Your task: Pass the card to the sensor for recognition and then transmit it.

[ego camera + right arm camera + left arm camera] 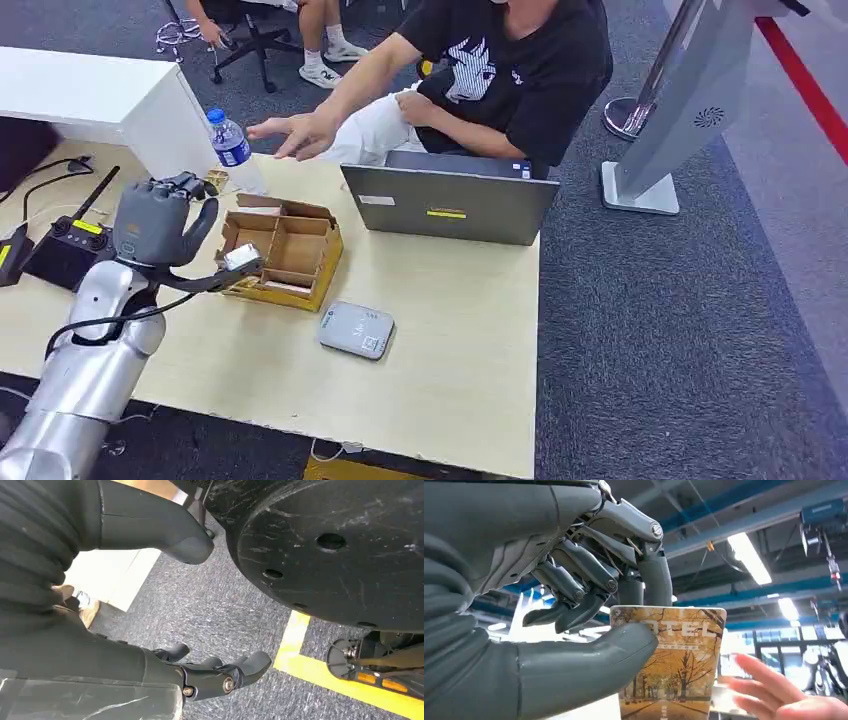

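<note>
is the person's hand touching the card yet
Apart. The left wrist view shows background between the person's hand and the card, which the left hand pinches between thumb and fingers.

**Office floor under strip lighting**

Dark grey carpet [650, 330] is covering the floor, with a red stripe [805, 85] running along it at the far right. A pale wooden table [440, 350] is standing in the foreground, a white counter [90, 95] sitting behind it at the left. Overhead, blue beams [764, 515] are crossing a dark ceiling, and long strip lights [749, 557] are glowing. Yellow floor tape [320, 675] is marking the carpet.
</note>
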You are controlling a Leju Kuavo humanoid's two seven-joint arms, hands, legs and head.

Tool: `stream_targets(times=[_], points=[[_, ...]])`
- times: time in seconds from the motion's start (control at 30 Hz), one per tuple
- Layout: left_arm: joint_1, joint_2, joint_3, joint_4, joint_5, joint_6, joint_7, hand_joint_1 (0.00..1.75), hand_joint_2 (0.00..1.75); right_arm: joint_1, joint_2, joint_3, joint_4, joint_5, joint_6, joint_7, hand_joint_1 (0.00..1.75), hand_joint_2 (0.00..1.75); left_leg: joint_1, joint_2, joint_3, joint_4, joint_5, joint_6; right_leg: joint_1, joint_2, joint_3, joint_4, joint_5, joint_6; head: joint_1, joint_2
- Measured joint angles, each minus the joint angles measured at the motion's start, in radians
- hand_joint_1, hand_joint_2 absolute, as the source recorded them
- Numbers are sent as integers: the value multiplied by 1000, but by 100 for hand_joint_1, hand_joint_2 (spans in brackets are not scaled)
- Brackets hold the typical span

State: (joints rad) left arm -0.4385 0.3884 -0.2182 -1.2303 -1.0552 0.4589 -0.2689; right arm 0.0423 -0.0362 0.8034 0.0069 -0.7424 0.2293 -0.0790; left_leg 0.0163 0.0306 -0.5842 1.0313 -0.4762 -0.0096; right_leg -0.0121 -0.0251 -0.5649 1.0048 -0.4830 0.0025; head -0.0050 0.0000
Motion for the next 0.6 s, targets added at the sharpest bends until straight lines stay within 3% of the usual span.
stream_targets(times=[0.13,0.4,0.5,0.53,0.57,0.6], points=[[-20,15,5,-8,0,-7,0,166,175,-1,0,7,0,0,0,0,0,175,0,0,0,0,0,0,0,0,0,0,0,0,0,0],[-15,27,22,-8,8,1,3,169,175,-1,0,11,0,-10,-2,0,0,175,0,-1,0,0,0,0,0,-1,0,0,0,0,0,0],[-13,30,24,-8,12,3,3,147,175,-1,0,11,0,-12,-2,0,0,175,0,0,0,0,0,0,0,0,0,0,0,0,0,0],[-10,30,25,-8,16,5,3,23,175,-1,1,11,0,-13,-2,0,0,175,0,0,0,0,0,0,0,0,0,0,0,0,0,0],[-4,30,27,-8,21,9,2,0,175,-1,1,11,0,-14,-2,0,0,175,0,0,0,0,0,0,0,0,0,0,0,0,0,0],[4,30,30,-8,29,13,-3,0,175,-1,1,11,0,-15,-2,0,0,175,0,0,0,0,0,0,0,0,0,0,0,0,0,0]])
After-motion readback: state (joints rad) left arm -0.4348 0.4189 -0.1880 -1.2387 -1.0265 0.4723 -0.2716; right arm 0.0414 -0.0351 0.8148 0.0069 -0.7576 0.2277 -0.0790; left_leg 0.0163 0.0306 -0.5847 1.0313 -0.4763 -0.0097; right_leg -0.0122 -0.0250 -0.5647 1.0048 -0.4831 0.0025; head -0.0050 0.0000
